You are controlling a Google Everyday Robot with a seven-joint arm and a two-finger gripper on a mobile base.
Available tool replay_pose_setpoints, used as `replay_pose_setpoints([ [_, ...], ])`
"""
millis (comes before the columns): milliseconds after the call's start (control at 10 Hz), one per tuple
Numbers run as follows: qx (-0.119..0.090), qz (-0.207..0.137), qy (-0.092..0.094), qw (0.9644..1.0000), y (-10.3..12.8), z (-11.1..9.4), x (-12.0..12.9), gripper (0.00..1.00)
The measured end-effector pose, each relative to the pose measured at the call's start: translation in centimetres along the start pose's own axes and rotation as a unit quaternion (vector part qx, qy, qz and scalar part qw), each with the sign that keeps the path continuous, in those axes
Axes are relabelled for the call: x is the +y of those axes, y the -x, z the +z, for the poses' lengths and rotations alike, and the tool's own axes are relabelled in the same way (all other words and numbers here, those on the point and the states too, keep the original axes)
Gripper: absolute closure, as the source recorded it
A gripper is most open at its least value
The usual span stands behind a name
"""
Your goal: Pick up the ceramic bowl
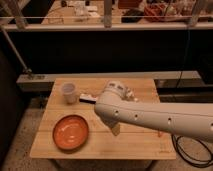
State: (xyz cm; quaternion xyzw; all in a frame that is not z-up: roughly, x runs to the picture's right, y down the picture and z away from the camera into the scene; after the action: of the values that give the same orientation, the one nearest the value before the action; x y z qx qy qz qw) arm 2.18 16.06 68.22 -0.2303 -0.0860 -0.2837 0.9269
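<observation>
The ceramic bowl (70, 132) is a wide, shallow orange-red dish with a darker rim. It sits on the front left part of the wooden table (140, 146). My white arm reaches in from the right and bends over the middle of the table. My gripper (116, 129) shows only as a pale tip poking out under the arm, just right of the bowl and apart from it. Nothing is visibly held. The arm hides most of the gripper.
A small translucent plastic cup (69, 93) stands at the table's back left. A flat dark-and-white packet (86, 98) lies beside it. Black cables (192, 150) hang off the right side. A dark counter wall and a rail stand behind the table.
</observation>
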Motion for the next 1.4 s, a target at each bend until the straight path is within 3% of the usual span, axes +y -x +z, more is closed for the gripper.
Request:
replay_pose_setpoints([
  [600,-0.007,-0.04,-0.011,0.9991,1.5,1.2,-1.4,0.2],
  [1400,-0.013,-0.093,-0.024,0.9953,3.8,3.0,-3.5,0.2],
])
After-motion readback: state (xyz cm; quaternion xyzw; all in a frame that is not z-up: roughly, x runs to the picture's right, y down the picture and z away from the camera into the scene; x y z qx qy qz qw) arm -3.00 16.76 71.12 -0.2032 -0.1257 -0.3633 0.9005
